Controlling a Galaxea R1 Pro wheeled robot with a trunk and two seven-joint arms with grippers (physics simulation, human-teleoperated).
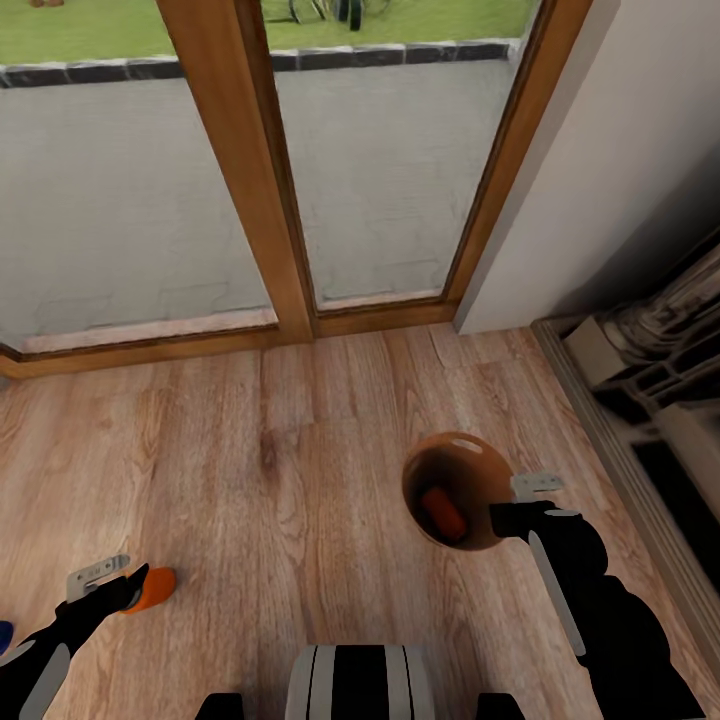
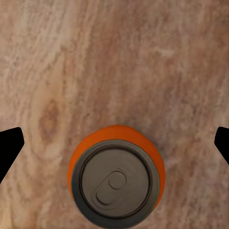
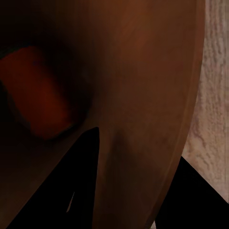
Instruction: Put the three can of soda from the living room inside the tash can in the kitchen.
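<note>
The tash can (image 1: 497, 470) stands on the wood floor, glossy brown inside, with one orange soda can (image 1: 442, 512) lying in it. My right gripper (image 1: 505, 520) straddles its right rim and is shut on the wall. In the right wrist view one finger (image 3: 81, 181) is inside the tash can (image 3: 143, 71), beside the orange can (image 3: 36, 95). A second orange can (image 1: 152, 588) stands upright on the floor at the tip of my left gripper (image 1: 120, 590). Its silvery top (image 2: 115, 181) lies between the wide-open fingertips (image 2: 9, 148). A dark blue can (image 1: 4, 632) peeks in at the left edge.
Wood-framed glass doors (image 1: 290, 200) close off the far side, with a paved terrace beyond. A white wall (image 1: 610, 180) and a grey stepped hearth (image 1: 650, 400) run along the right. My base (image 1: 360, 685) shows at the bottom edge.
</note>
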